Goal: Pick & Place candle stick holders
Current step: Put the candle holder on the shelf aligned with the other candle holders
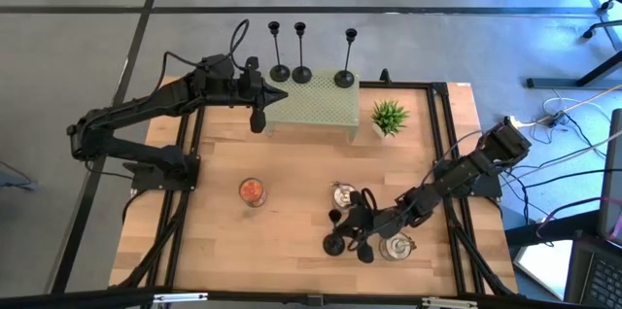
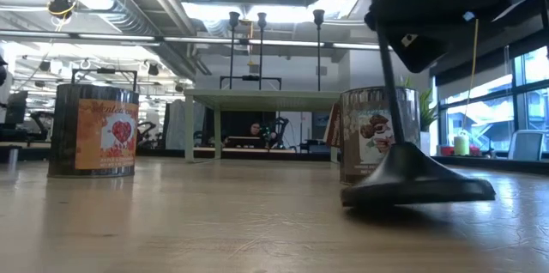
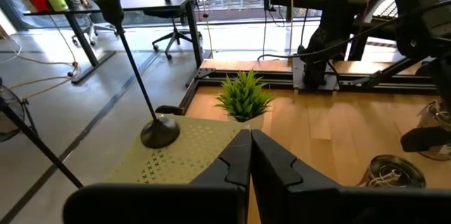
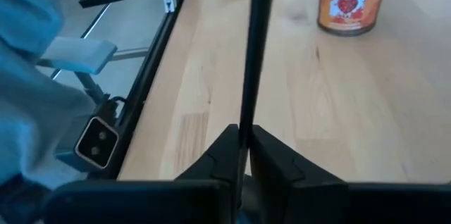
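Three black candlestick holders (image 1: 279, 71), (image 1: 302, 74), (image 1: 344, 78) stand by their round bases along the far edge of a green perforated stand (image 1: 316, 110). My left gripper (image 1: 280, 95) is shut and empty over the stand's left end. Its wrist view (image 3: 249, 146) shows one holder (image 3: 134, 76) ahead of it. My right gripper (image 1: 352, 227) is near the table's front and shut on the fourth holder (image 2: 403, 136). That holder's round base (image 1: 334, 244) is down at the table. My right gripper pinches the holder's thin stem (image 4: 246, 111) between its two fingers, well above the base. The fingers come level from the table's right side and lie across the stem. The holder stands a little tilted, with its base (image 2: 416, 185) at the table top; whether it rests there or hangs just clear does not show.
A jar with a red label (image 1: 253, 192) stands left of centre. Two more jars (image 1: 342, 194), (image 1: 397, 247) stand close beside my right gripper. A small green plant (image 1: 389, 117) stands right of the stand. A black frame (image 1: 442, 144) runs along the table's edges.
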Tool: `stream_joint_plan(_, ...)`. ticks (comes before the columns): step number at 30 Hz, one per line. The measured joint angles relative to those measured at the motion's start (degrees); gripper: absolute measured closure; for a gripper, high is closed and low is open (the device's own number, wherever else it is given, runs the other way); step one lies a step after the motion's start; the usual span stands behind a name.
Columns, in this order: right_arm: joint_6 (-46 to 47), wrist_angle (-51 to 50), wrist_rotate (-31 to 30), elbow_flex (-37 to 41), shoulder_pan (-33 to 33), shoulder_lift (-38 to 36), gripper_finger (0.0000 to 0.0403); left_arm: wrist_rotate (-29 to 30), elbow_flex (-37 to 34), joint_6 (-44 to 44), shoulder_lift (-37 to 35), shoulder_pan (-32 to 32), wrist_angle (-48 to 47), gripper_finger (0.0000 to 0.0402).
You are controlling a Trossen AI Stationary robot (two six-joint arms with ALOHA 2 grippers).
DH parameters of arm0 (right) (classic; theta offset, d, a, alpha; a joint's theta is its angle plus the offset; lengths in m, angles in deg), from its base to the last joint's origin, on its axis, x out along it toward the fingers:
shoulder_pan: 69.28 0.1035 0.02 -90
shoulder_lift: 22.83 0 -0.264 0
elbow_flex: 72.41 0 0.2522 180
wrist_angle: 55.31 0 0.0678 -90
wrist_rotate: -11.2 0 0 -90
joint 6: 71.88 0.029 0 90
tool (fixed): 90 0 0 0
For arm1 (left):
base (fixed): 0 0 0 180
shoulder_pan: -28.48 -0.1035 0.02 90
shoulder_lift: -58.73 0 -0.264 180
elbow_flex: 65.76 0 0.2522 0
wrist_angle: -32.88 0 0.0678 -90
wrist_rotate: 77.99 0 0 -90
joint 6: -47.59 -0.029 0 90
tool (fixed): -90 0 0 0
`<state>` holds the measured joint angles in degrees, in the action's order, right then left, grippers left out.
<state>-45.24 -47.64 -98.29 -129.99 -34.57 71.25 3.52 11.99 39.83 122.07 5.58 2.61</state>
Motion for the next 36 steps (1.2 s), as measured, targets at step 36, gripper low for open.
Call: stream_joint_plan(36, -15.37, -21.41, -20.96, -31.07, -26.5, -0.07, 0.0373, 0.13, 0.0, -4.06, -2.34, -0.02, -3.2, 0.0396)
